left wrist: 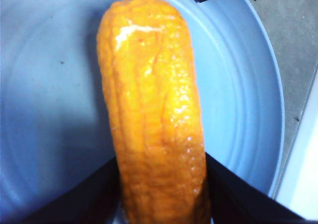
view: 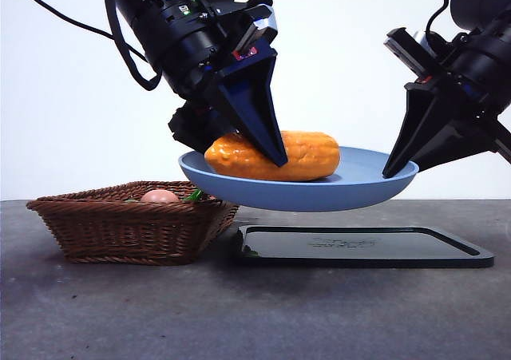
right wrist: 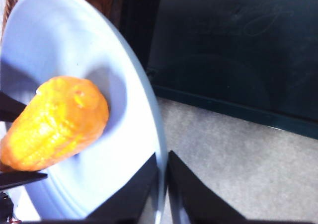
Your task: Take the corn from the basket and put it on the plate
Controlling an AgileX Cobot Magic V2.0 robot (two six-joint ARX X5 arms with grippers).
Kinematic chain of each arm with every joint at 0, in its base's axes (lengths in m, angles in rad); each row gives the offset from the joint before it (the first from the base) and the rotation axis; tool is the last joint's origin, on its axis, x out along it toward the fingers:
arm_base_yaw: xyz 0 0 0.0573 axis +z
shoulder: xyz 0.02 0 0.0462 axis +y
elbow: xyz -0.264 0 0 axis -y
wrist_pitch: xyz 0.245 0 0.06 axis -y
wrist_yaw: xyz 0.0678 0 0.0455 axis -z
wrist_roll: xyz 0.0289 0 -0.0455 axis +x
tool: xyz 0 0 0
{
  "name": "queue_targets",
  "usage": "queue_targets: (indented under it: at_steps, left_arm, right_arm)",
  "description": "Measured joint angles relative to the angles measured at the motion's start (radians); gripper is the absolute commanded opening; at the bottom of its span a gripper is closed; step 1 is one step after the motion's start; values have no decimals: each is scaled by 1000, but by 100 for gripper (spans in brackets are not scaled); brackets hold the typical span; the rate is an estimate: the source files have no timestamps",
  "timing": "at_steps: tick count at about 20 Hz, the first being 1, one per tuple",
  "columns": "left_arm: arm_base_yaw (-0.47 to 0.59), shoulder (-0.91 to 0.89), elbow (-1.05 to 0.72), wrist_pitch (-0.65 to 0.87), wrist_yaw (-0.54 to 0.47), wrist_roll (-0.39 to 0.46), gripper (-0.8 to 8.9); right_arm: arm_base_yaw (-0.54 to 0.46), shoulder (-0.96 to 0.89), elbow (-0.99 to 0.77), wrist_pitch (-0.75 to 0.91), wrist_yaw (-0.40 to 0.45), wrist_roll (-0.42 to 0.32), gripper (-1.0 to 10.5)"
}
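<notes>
The orange-yellow corn (view: 311, 156) (left wrist: 154, 110) (right wrist: 54, 122) lies lengthwise on the blue plate (view: 319, 194) (left wrist: 44, 85) (right wrist: 134, 134). My left gripper (view: 255, 148) (left wrist: 161, 184) comes down from the upper left and is opening around the corn, one jaw on each side of its near end. The plate hangs in the air above the black tray. My right gripper (view: 397, 168) (right wrist: 161, 169) is shut on the plate's right rim, one jaw above and one below. The wicker basket (view: 128, 224) stands on the table at the left, below the plate's left edge.
A flat black tray (view: 363, 247) (right wrist: 223, 50) lies on the grey table under the plate. In the basket a peach-coloured round item (view: 160, 195) and a bit of green leaf (view: 194, 194) show above the rim. A white wall stands behind.
</notes>
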Motion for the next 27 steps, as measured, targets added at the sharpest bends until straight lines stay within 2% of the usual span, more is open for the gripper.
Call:
queue_targets:
  at_steps: [8,14,20,27]
  left_arm:
    - [-4,-2,25,-33,0,-2,319]
    - [-1,-68,202,-119,-4,-16,318]
    - [13,-112,356,-178,-4,-21,316]
    - [13,-163,375,-193,-4,-48,316]
  right_arm:
    - [-9,0,0,1,0,-1,2]
    - [-51,0,0,23,-10,-1,2]
    - [-148,7,0,78,-10,0,2]
    - [-234,213,120,87,-8,0,2]
